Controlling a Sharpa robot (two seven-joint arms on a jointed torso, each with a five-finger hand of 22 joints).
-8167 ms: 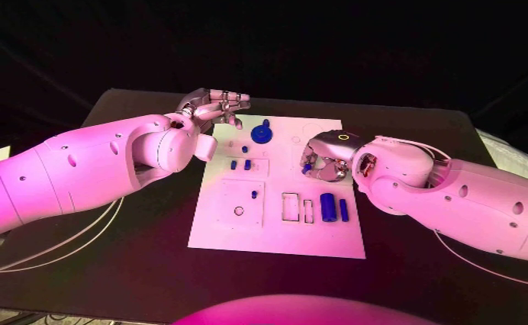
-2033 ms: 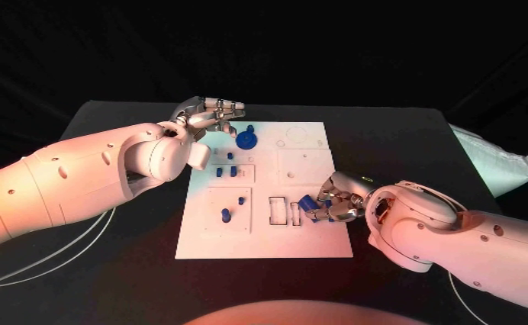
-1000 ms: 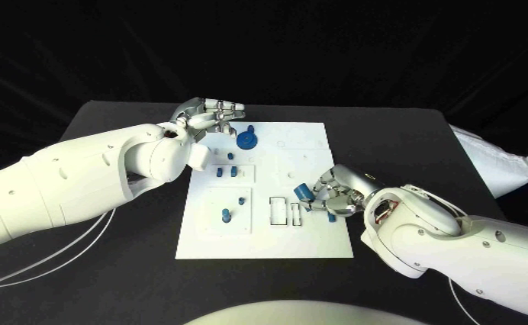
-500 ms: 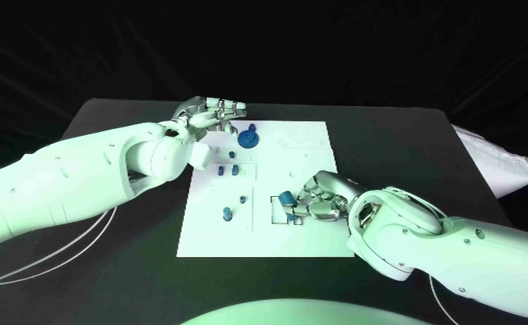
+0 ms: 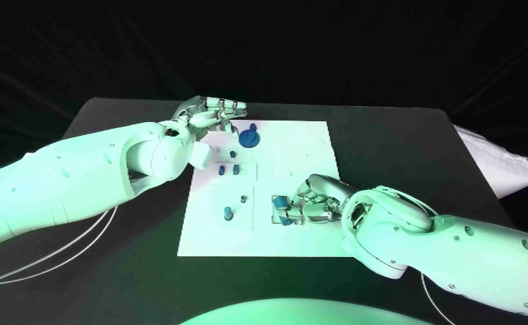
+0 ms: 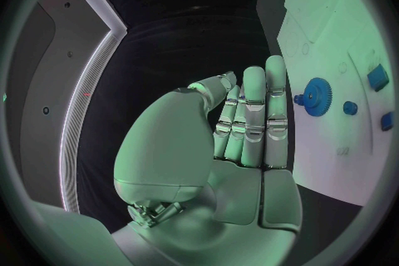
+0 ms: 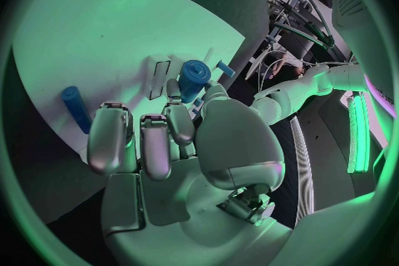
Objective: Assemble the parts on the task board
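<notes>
The white task board (image 5: 297, 149) lies in the middle of the black table. My right hand (image 5: 313, 204) hovers low over the board's near part and pinches a thick blue cylinder (image 5: 283, 203) between thumb and a finger, right above the narrow rectangular slots (image 7: 159, 76). The right wrist view shows that cylinder (image 7: 193, 80) tilted at my fingertips, and a thinner blue cylinder (image 7: 75, 108) lying on the board (image 7: 100, 33). My left hand (image 5: 211, 114) hangs at the board's far left corner, holding nothing, fingers side by side (image 6: 249, 120). A blue gear (image 5: 251, 139) stands close to it.
Several small blue pegs (image 5: 230, 168) stand in the board's left column, with two more (image 5: 228, 214) nearer me. The gear (image 6: 316, 91) and pegs (image 6: 350, 107) also appear past my left hand's fingers. Black tabletop surrounds the board; a pale bag (image 5: 495, 165) lies at the right edge.
My right hand has carried the thick blue cylinder leftward across the board's near part, from its right side to above the rectangular slots. The left hand has stayed in place.
</notes>
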